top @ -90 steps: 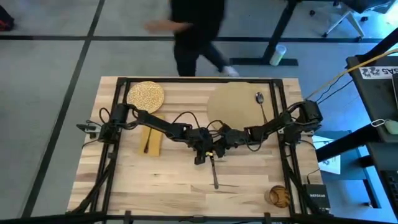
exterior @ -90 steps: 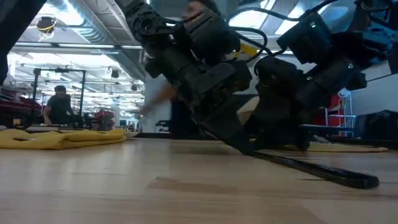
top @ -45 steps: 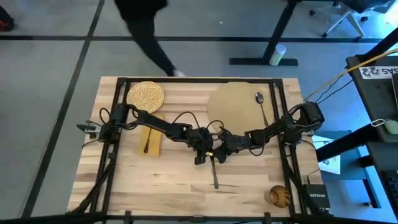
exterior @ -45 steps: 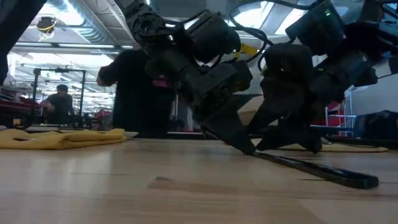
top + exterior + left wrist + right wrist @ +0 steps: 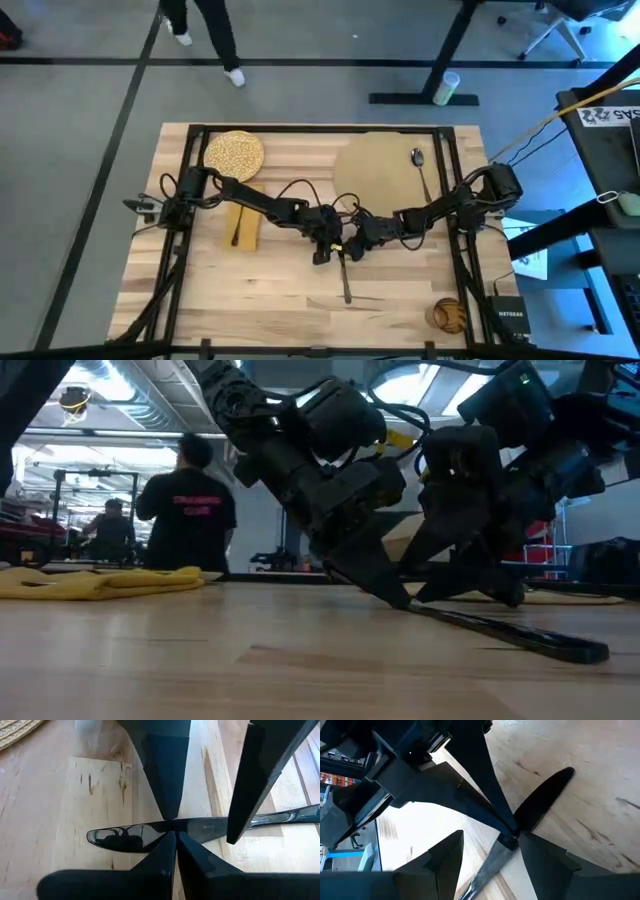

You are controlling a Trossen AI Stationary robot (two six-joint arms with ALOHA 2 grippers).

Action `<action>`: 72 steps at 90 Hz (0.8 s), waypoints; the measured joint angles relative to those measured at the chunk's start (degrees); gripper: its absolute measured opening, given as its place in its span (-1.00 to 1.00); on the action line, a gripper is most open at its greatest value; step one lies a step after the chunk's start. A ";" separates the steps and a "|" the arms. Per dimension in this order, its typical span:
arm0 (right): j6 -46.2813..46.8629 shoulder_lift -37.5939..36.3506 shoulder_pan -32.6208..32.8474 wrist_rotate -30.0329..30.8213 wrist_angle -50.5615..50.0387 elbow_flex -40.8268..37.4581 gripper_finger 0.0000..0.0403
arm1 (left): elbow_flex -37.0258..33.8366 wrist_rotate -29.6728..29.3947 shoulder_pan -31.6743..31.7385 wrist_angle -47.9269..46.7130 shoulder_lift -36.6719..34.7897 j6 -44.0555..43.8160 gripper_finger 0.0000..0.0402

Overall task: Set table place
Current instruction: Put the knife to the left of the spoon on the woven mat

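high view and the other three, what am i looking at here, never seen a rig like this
This is a robot with two dark arms, left and right, at a wooden table. The high view looks straight down. The low view looks level across the tabletop. Each wrist view looks past that arm's own jaws. On the table lie a tan mat with a spoon on it, a speckled plate, a yellow napkin and a black knife. The left jaws are shut on the knife, which lies flat on the wood. The right jaws stand open around it. A person stands in the room behind.
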 joint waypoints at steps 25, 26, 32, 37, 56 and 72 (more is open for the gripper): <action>1.03 0.00 -1.83 0.10 -0.02 0.02 -0.07 | 0.00 0.23 -0.04 0.02 0.00 -1.13 -1.00; 0.91 -0.01 -2.00 0.13 -0.05 0.02 -0.07 | 0.00 0.27 -0.04 0.02 0.00 -1.23 -1.00; 0.13 -0.02 -2.68 1.14 -0.16 0.02 -0.07 | 0.00 0.31 -0.04 0.00 0.00 -2.00 -1.00; -0.25 -0.02 -2.93 2.24 -0.22 0.03 -0.07 | 0.00 0.31 -0.05 0.01 0.00 -2.07 -1.00; -4.54 -0.02 -2.97 7.05 -1.32 0.04 -0.07 | 0.00 0.32 -0.09 -0.02 0.00 -2.14 -1.00; -5.76 -0.02 -3.23 8.15 -2.49 0.06 -0.07 | 0.00 0.31 -0.11 -0.04 0.00 -2.64 -1.00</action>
